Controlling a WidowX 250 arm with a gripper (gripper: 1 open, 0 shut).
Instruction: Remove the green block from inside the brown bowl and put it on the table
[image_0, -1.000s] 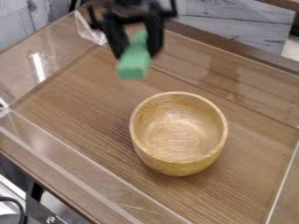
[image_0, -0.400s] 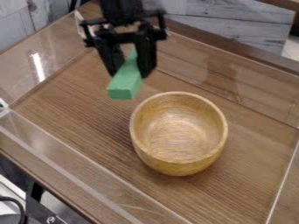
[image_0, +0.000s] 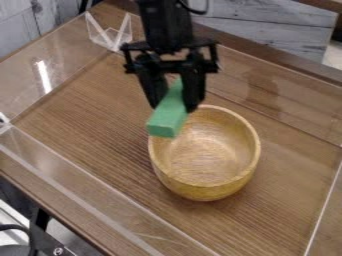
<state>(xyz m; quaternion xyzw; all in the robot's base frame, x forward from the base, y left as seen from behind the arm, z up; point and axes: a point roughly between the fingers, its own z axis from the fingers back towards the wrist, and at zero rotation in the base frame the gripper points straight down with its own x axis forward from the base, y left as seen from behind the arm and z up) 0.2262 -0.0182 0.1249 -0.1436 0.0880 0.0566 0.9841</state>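
There is 1 green block (image_0: 168, 113) and 1 brown bowl (image_0: 205, 151). There is 1 table (image_0: 80, 125) with clear walls around it. There is 1 black gripper (image_0: 175, 101).

We see clear plastic walls (image_0: 54, 75) left of the tool, pale grey planks (image_0: 287, 30) behind it, and dark floor (image_0: 16, 225) far below-left.

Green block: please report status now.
Gripper shut on green block. Block in air, over left rim of brown bowl. Not yet on table. Nothing in the way.
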